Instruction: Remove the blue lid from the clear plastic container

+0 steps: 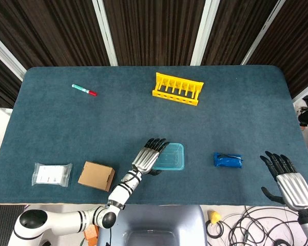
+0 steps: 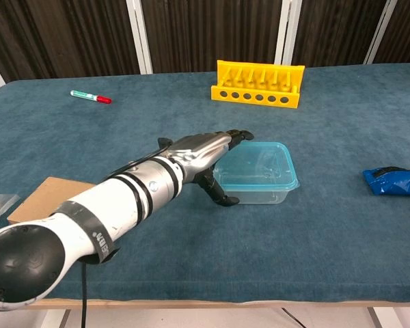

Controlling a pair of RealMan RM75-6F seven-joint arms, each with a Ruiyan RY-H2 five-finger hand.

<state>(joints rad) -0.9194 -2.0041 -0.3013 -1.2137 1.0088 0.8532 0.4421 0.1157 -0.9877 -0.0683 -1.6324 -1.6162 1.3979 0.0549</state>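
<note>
Along the bottom edge of the head view, the left arm reaches up from the lower left, and the left hand (image 1: pixel 150 154) lies over the left end of the clear container (image 1: pixel 171 157), just below centre. The chest view shows this better: the fingers (image 2: pixel 234 135) stretch out over the far-left corner of the blue lid (image 2: pixel 260 164), while the thumb (image 2: pixel 219 193) hangs down beside the container's left wall. Thumb and fingers stand apart with the lid's edge between them, and nothing is gripped yet as far as I can tell; whether the fingertips touch the lid is unclear.

At the lower right corner of the head view the right hand (image 1: pixel 287 177) hovers with fingers spread, holding nothing, well apart from the container.

My reading is that the step in hand is the reach for a hold on the lid's rim. The lid is on the container. The next move calls for closing thumb and fingers on that corner and peeling upward; the light container may lift with it unless the other hand steadies it.

Further right lies a blue packet (image 1: pixel 228 160). At the lower left sit a cardboard box (image 1: pixel 96 176) and a clear bag (image 1: pixel 52 174). Farther back stand a yellow rack (image 1: pixel 177 89) and, at the upper left, a marker (image 1: pixel 84 90).
</note>
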